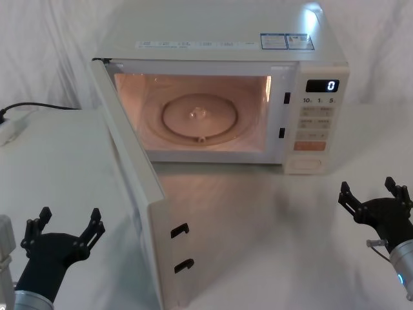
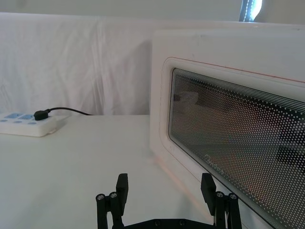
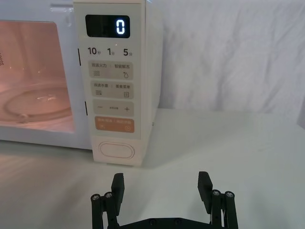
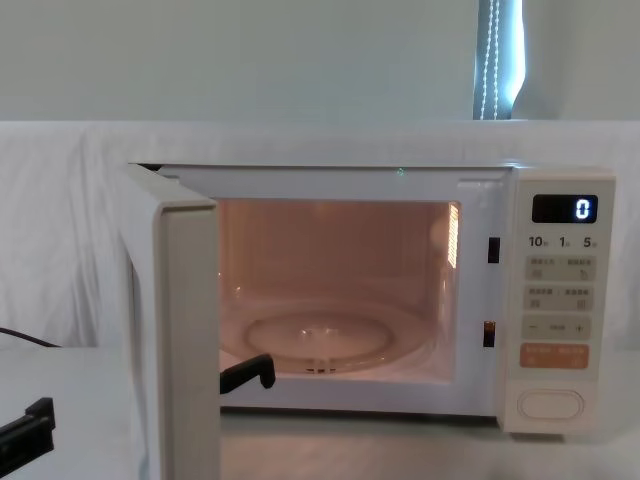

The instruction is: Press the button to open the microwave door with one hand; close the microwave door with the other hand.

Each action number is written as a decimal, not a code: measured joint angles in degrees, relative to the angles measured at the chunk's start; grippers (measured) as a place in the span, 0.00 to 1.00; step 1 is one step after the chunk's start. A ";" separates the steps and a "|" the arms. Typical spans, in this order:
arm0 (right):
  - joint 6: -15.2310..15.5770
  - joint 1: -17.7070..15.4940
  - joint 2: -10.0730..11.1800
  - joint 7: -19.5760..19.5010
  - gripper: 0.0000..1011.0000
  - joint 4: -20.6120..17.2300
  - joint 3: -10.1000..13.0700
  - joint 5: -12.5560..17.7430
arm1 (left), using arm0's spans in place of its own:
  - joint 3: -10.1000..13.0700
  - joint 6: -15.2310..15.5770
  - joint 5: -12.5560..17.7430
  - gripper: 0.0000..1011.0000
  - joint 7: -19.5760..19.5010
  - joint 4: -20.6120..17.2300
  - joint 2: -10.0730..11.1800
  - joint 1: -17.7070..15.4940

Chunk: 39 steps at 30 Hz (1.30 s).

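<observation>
The microwave door stands wide open, swung out on its left hinge toward me, and the lit cavity shows behind it. Its windowed outer face faces my left gripper, which hangs open low at the front left, a short way outside the door. In the chest view the door's edge is seen end-on. The plain cream button sits at the bottom of the control panel, below the orange key. My right gripper is open at the front right, back from the button and touching nothing.
A white power strip with a black cable lies at the table's left edge. The glass turntable rests inside the cavity. Two black latch hooks stick out of the door's free edge. White cloth covers the table and backdrop.
</observation>
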 joint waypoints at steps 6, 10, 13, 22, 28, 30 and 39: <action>0.00 0.00 0.00 0.01 0.99 0.00 0.00 0.00 | 0.00 0.00 0.00 0.99 0.00 0.00 0.00 0.00; 0.00 0.00 0.00 0.00 0.99 0.00 0.00 0.00 | 0.00 0.00 0.00 0.99 0.00 0.00 0.00 0.00; 0.00 0.00 0.00 0.00 0.99 0.00 0.00 0.00 | 0.00 0.00 0.00 0.99 0.00 0.00 0.00 0.00; 0.00 0.00 0.00 0.00 0.99 0.00 0.00 0.00 | 0.00 0.00 0.00 0.99 0.00 0.00 0.00 0.00; 0.00 0.00 0.00 0.00 0.99 0.00 0.00 0.00 | 0.00 0.00 0.00 0.99 0.00 0.00 0.00 0.00; 0.00 0.00 0.00 0.00 0.99 0.00 0.00 0.00 | 0.00 0.00 0.00 0.99 0.00 0.00 0.00 0.00; 0.00 0.00 0.00 0.00 0.99 0.00 0.00 0.00 | 0.00 0.00 0.00 0.99 0.00 0.00 0.00 0.00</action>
